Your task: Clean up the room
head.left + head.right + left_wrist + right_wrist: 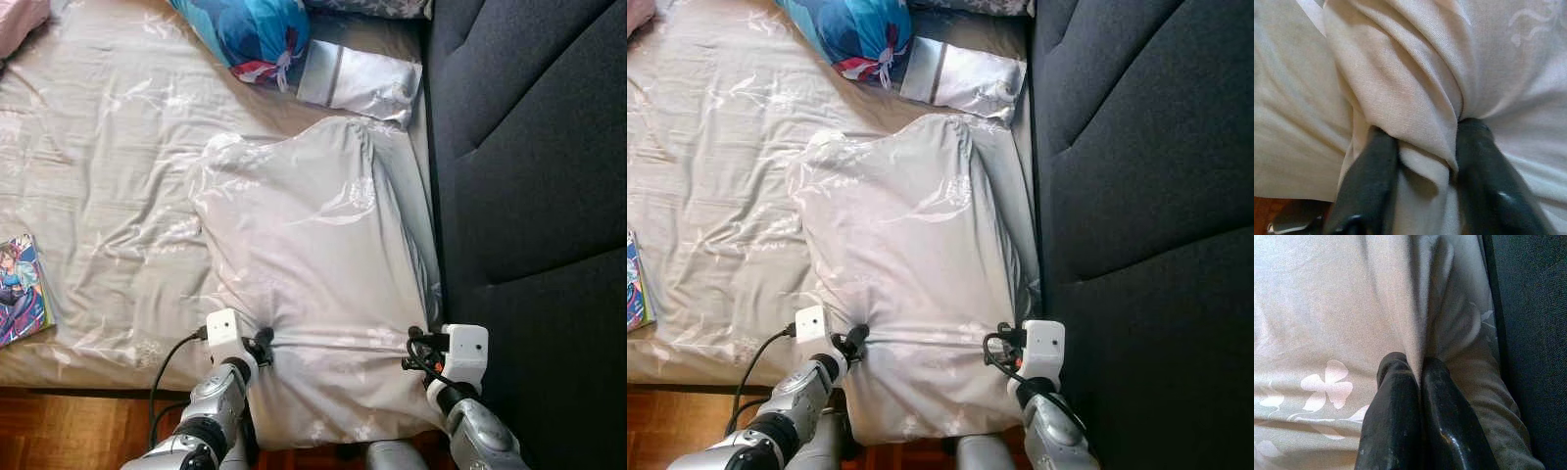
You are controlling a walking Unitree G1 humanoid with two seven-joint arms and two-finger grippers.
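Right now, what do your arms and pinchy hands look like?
Both arms are silver metal with dark joints. Each wrist carries a white boxy camera block. A black cable loops from the left arm, and another curls by the right arm. The left gripper and right gripper each have two long black fingers.

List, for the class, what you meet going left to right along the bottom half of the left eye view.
Colourful illustrated book → left gripper → pale grey floral pillow → right gripper → dark grey upholstered headboard.

Pale grey floral pillow, beige floral sheet, dark headboard.
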